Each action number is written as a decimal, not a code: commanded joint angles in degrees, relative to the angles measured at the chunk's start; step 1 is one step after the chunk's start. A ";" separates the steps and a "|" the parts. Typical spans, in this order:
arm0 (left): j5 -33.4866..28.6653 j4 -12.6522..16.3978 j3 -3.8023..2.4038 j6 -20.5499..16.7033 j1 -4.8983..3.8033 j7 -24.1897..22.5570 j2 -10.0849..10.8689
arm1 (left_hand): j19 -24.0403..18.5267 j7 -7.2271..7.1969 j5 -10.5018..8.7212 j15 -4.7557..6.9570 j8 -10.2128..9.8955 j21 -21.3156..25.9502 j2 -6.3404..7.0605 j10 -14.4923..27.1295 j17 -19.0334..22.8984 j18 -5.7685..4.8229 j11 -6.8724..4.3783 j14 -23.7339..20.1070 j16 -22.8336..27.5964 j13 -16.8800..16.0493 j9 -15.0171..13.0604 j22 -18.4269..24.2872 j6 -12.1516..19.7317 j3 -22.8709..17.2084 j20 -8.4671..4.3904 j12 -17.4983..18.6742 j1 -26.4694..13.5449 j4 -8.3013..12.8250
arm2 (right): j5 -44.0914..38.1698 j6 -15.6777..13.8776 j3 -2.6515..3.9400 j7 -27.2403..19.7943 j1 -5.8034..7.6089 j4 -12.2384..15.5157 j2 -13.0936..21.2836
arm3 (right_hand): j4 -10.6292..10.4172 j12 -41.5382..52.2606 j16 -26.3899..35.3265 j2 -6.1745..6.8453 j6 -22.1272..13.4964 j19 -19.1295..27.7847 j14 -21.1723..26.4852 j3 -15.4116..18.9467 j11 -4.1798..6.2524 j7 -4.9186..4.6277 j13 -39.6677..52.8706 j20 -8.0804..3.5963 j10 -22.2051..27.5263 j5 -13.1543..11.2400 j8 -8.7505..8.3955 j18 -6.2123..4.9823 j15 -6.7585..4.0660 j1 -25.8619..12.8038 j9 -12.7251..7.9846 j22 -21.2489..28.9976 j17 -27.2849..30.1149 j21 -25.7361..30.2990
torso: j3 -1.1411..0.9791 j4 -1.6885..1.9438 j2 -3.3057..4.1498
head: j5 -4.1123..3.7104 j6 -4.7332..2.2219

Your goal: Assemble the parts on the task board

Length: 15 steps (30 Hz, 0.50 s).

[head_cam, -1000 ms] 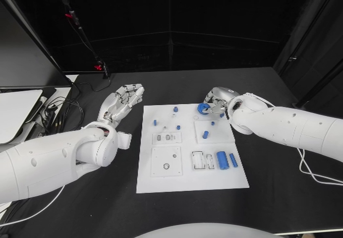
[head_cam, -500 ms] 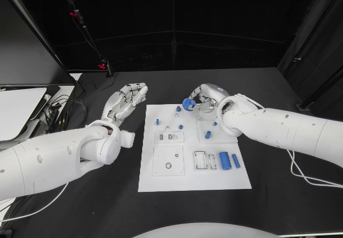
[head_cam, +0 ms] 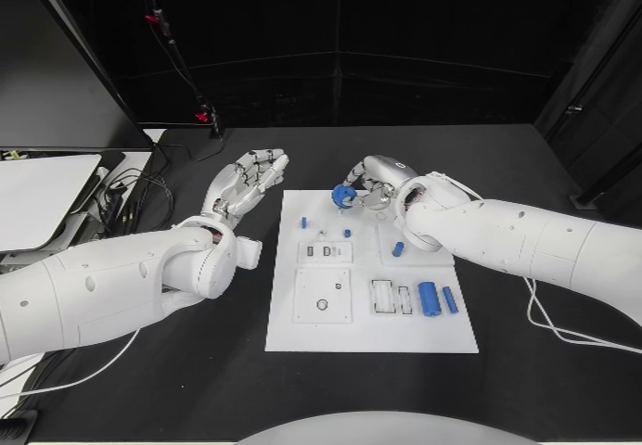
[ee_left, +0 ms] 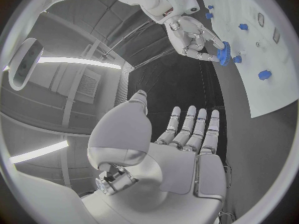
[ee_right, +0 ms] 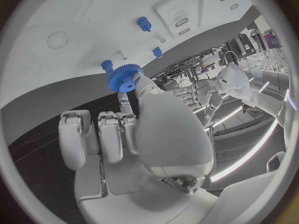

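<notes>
The right hand [head_cam: 376, 182], pinching the blue gear [head_cam: 344, 194], has carried it toward the board's [head_cam: 368, 320] far-left pegs; left hand [head_cam: 249, 181] waits, fingers spread.

A black table [head_cam: 535, 371] occupies the centre and lower frame. Black cables [head_cam: 134, 199] lie at left, beside a white panel [head_cam: 40, 199] at the left edge.

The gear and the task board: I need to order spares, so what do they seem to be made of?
The gear, pinched by the right hand: probably moulded or printed plastic, given its even matt blue and crisp teeth. The task board: flat white plate with a dull finish and shallow recesses, likely plastic, though painted metal can't be ruled out.
</notes>
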<state>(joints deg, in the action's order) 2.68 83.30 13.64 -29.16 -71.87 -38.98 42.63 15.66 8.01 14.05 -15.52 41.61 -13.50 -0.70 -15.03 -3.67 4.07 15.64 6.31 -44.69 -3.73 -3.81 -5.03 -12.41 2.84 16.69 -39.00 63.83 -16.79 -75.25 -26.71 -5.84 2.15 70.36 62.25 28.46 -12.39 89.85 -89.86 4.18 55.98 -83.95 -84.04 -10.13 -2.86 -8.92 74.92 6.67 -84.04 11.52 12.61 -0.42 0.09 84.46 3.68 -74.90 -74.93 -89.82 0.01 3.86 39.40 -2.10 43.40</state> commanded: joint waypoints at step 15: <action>0.32 0.02 -0.06 0.53 -0.09 -14.71 -0.10 | -0.36 9.13 0.36 -0.06 -0.20 -0.38 -0.72 -0.43 -0.05 0.57 -0.17 0.47 -0.09 0.01 0.07 -0.09 -0.32 -0.14 0.04 -0.24 0.06 0.02 | -3.47 6.26 0.03 1.71 0.06 -3.81 -3.86 | 0.56 0.15 -0.14 -0.28 2.69 -6.05 -5.96 0.05 -0.06 2.47 15.08 -0.31 -5.96 0.12 -0.54 0.42 -0.05 -0.16 0.09 -15.10 -15.07 -0.18 | 0.03 -0.09 -0.08 | 0.37 0.80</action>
<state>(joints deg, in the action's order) 2.68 83.29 13.64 -29.15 -71.88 -38.98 42.60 15.66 8.01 14.05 -15.52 41.61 -13.50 -0.70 -15.24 -3.65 4.06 15.43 6.31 -44.69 -3.73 -3.81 -5.08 -12.41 2.84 16.69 -39.00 63.83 -16.79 -77.04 -22.30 -5.86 2.98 70.31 58.64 24.74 -12.23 89.85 -89.86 4.11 56.01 -83.95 -84.04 -9.97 -2.86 -8.95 74.92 6.68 -84.04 11.47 11.96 -0.42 0.09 84.37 3.69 -74.90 -74.92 -89.82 -0.01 3.72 39.35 -1.65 44.14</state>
